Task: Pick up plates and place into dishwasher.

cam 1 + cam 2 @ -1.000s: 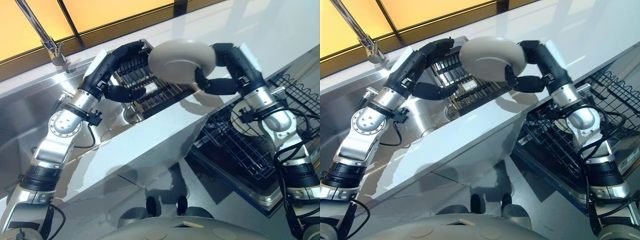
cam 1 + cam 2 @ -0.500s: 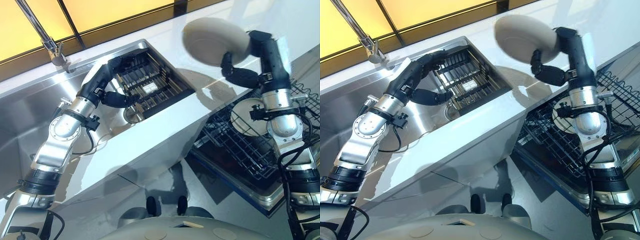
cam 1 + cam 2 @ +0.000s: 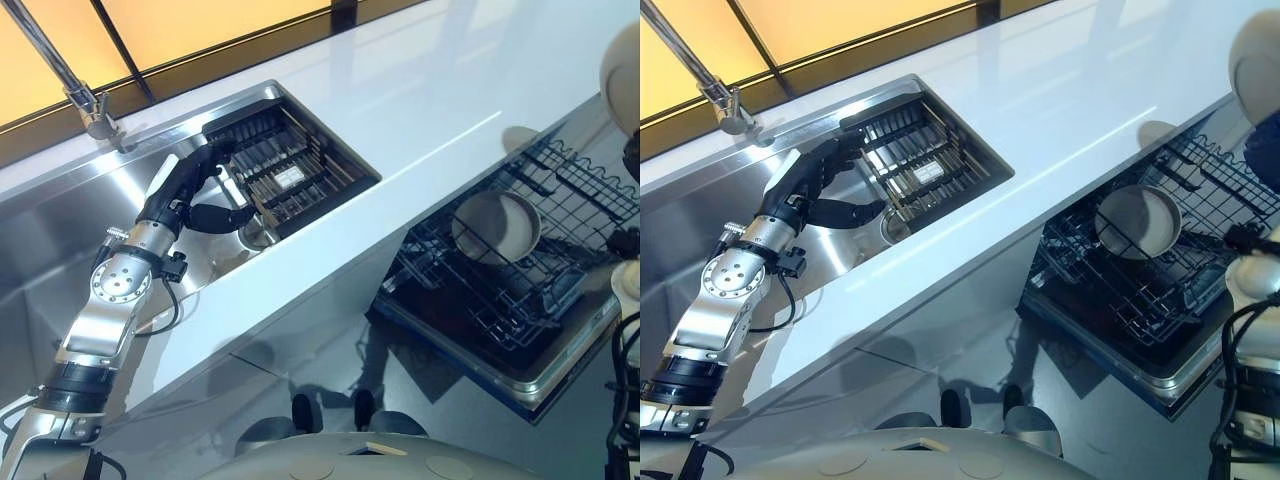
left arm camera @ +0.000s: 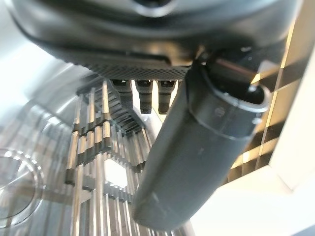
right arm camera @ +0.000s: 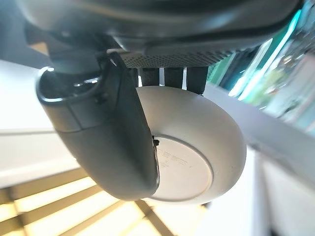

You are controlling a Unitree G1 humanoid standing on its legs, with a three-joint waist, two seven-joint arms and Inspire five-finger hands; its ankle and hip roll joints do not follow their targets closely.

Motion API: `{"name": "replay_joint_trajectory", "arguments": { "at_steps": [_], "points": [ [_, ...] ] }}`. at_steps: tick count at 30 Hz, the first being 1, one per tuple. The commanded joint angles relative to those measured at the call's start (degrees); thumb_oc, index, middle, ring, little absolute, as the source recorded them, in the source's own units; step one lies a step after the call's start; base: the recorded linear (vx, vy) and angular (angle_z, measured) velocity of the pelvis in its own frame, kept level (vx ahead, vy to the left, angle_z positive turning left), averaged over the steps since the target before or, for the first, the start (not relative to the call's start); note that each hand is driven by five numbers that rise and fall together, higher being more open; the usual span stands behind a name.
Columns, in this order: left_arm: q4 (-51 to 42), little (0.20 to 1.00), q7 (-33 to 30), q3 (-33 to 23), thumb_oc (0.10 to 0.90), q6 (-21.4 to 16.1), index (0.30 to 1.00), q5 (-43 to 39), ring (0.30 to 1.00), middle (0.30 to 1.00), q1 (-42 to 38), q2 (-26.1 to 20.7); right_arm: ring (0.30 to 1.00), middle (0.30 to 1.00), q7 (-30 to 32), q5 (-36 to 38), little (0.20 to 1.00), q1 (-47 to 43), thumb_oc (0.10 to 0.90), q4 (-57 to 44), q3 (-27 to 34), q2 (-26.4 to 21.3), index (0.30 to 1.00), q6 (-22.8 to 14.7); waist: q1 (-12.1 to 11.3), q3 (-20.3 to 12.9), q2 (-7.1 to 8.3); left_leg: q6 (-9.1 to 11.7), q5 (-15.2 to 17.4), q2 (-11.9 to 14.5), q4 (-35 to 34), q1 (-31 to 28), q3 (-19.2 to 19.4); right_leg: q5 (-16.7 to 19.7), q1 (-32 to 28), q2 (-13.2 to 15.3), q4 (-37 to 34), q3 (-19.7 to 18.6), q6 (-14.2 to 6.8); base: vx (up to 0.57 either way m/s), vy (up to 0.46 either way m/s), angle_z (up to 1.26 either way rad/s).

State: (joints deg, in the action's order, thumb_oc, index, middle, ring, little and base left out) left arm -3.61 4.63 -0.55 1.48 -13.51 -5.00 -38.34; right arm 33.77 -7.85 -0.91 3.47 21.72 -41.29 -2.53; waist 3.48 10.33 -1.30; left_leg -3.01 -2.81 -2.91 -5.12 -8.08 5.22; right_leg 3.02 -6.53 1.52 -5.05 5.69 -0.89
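A pale plate [image 5: 192,147] is pinched in the right hand [image 5: 106,132], the thumb pressed across its underside and the fingers [image 5: 172,76] hooked over the far rim. The dishwasher rack [image 3: 520,270] lies open below, with a plate [image 3: 495,225] already stood among its tines. The hold looks thin, so the carried plate could be lost or knocked against the stored one if tilted carelessly. The left hand [image 3: 820,195] is held over the sink rack [image 3: 285,170], fingers relaxed and apart, nothing between them.
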Motion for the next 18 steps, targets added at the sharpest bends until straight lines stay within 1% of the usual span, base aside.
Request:
{"name": "replay_joint_trajectory", "arguments": {
  "at_steps": [1, 3, 5, 6, 8, 9, 15, 17, 18],
  "points": [
    [-0.2, 0.900, -2.6, -5.0, 0.800, -3.9, 0.900, -1.2, 0.900, 0.900, -3.7, -0.3, 0.300, 0.300, -3.9, 0.9, 0.200, -2.1, 0.100, -0.7, 2.0, -3.1, 0.300, -4.6, 0.1, -5.8, 0.28, 1.7, 5.4, -1.6, 0.1, 0.3, -0.6, -6.1, 2.0, -1.5, 6.7, 0.8, -5.1, 0.01, 0.002, -0.11],
    [0.0, 0.900, -2.7, -5.6, 0.800, -4.0, 0.900, -1.2, 0.900, 0.900, -3.1, 0.2, 0.300, 0.300, -7.5, 0.5, 0.200, -0.8, 0.100, -0.2, 0.8, -1.6, 0.300, -4.9, 0.4, -5.6, 0.25, 1.6, 5.3, -1.6, 0.1, 0.3, -0.2, -6.2, 2.3, -1.4, 7.0, 0.8, -5.1, 0.01, 0.001, -0.03],
    [-0.1, 0.900, -2.8, -6.4, 0.800, -3.9, 0.900, -0.9, 0.900, 0.900, -2.3, 1.0, 0.300, 0.300, -11.8, 1.2, 0.200, 0.8, 0.100, 0.3, -1.4, 0.6, 0.300, -6.1, 0.7, -5.1, 0.20, 1.4, 5.3, -1.5, 0.1, 0.3, 0.1, -6.4, 2.5, -1.3, 7.5, 0.9, -5.0, 0.01, -0.002, -0.02],
    [0.1, 0.900, -2.8, -6.5, 0.800, -4.0, 0.900, -0.9, 0.900, 0.900, -2.0, 1.2, 0.300, 0.300, -13.2, 1.0, 0.200, 1.1, 0.100, 0.6, -2.0, 1.3, 0.300, -5.9, 0.8, -5.0, 0.19, 1.4, 5.3, -1.5, 0.1, 0.3, 0.2, -6.5, 2.6, -1.2, 7.7, 0.9, -5.0, 0.01, -0.003, -0.07],
    [0.3, 0.900, -2.7, -6.6, 0.800, -4.5, 0.900, -0.7, 0.900, 0.900, -1.5, 1.4, 0.300, 0.300, -14.1, -0.4, 0.200, 1.8, 0.100, 1.3, -3.4, 2.1, 0.300, -5.8, 0.8, -4.6, 0.14, 1.4, 5.3, -1.5, 0.1, 0.2, 0.3, -6.5, 2.7, -1.2, 7.9, 1.1, -5.1, 0.02, 0.005, -0.08],
    [0.3, 0.900, -2.7, -6.5, 0.800, -4.5, 0.900, -0.6, 0.900, 0.900, -1.3, 1.5, 0.300, 0.300, -14.6, -0.3, 0.200, 1.9, 0.100, 1.6, -3.9, 2.4, 0.300, -5.5, 0.8, -4.5, 0.10, 1.4, 5.9, -1.5, 0.2, -0.1, 0.2, -7.1, 2.4, -1.1, 8.0, 1.2, -5.2, 0.04, 0.007, -0.04],
    [0.4, 0.900, -2.3, -5.2, 0.800, -6.5, 0.900, -1.7, 0.900, 0.900, -1.5, 1.4, 0.300, 0.300, -16.0, -0.6, 0.200, 0.7, 0.100, 4.5, -6.8, 1.9, 0.300, -4.2, 0.3, -3.7, 0.19, 1.5, 6.0, -1.6, 0.2, -0.3, 0.2, -6.8, 2.4, -0.9, 7.9, 1.8, -5.4, 0.01, 0.001, 0.02],
    [0.4, 0.900, -2.7, -4.7, 0.800, -6.8, 0.900, -1.9, 0.900, 0.900, -1.6, 1.6, 0.300, 0.300, -15.4, -1.7, 0.200, 0.0, 0.100, 5.5, -7.9, 1.5, 0.300, -3.4, 0.0, -3.6, 0.26, 1.5, 6.0, -1.7, 0.2, -0.3, 0.1, -6.6, 2.4, -0.8, 7.5, 1.9, -5.5, 0.01, 0.000, 0.02],
    [0.1, 0.900, -3.0, -4.4, 0.800, -6.7, 0.900, -2.4, 0.900, 0.900, -1.7, 1.7, 0.300, 0.300, -15.4, -2.9, 0.200, -0.7, 0.100, 6.3, -8.9, 1.1, 0.300, -1.4, -0.4, -3.5, 0.32, 1.6, 6.1, -1.8, 0.2, -0.3, 0.0, -6.4, 2.3, -0.7, 7.3, 2.0, -5.6, 0.00, 0.000, 0.00]
  ]
}}
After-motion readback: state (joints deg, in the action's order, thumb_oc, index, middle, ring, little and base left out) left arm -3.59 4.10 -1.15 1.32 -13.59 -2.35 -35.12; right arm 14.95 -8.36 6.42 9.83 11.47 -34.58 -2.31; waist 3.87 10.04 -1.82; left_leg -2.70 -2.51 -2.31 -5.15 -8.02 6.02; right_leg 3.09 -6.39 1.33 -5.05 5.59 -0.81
